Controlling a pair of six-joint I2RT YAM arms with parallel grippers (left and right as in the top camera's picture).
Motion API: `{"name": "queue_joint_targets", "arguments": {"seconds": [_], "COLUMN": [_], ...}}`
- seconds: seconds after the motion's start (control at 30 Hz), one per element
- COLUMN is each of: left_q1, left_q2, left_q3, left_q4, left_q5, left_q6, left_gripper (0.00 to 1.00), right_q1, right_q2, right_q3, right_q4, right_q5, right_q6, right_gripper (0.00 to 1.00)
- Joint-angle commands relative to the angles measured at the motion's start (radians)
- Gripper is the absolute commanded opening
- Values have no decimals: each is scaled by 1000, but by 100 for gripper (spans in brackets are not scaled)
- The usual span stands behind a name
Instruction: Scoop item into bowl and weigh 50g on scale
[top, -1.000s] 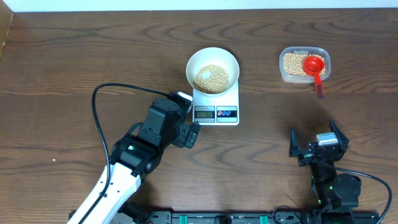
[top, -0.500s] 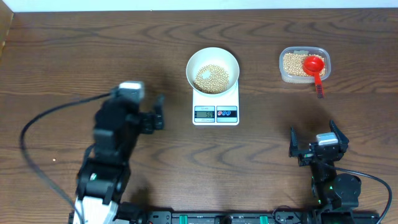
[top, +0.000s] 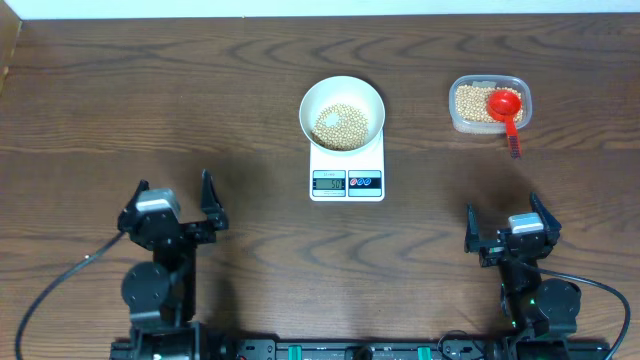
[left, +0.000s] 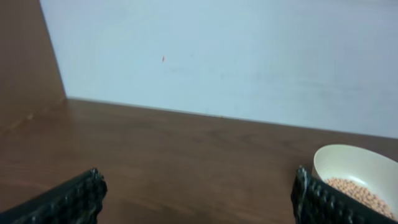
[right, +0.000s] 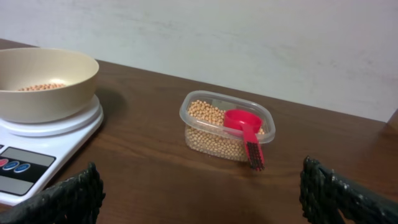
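Note:
The white bowl (top: 343, 113) holds pale-tan beans (top: 342, 124) and sits on the white scale (top: 347, 170), whose display and red and blue buttons face the front. The bowl also shows in the left wrist view (left: 357, 180) and the right wrist view (right: 43, 84), with the scale (right: 37, 146) under it. My left gripper (top: 174, 201) is open and empty at the front left, well apart from the scale. My right gripper (top: 503, 222) is open and empty at the front right.
A clear plastic tub (top: 489, 104) of beans stands at the back right with a red scoop (top: 507, 108) resting in it, handle over the front rim. It also shows in the right wrist view (right: 226, 126). A pale wall runs behind the table.
My left arm has pulled back from beside the scale to the front left of the table, gripper open. The right arm, bowl, scale and tub have not moved.

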Motion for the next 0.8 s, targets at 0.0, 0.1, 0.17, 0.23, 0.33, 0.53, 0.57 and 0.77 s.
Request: {"name": "queue_joint_targets", "arguments": {"seconds": [0.0,0.1,0.17,0.23,0.33,0.53,0.57,0.77], "left_q1": [6,6,6,6,5,5,5,5], "left_q2": [-69,-116,-150,-185,-229,-283,-283,-283], "left_q3": [-103,-183,-226,-266,-267,-267,-267,-267], "left_q4": [59,106,110,110,32,-134,-132,-131], "left_q5": [12,12,12,13,12,12,10,9], "left_q6": [67,92,92,92,93,98,99,88], "left_gripper": [97,97,97,97,97,97,97,97], "right_q1": [6,6,6,6,6,6,6,6], "right_q2": [-7,-7,-7,-7,-7,-7,-7,-7], "right_q3": [-2,-2,-2,-2,-2,-2,-2,-2], "right_q4": [-3,-3,-3,-3,-3,-3,-3,-3], "right_q5": [-6,-6,-6,-6,-6,-6,-6,-6], "right_q6": [0,0,0,0,0,0,0,0], "right_gripper": [99,99,99,99,99,99,99,99]}}
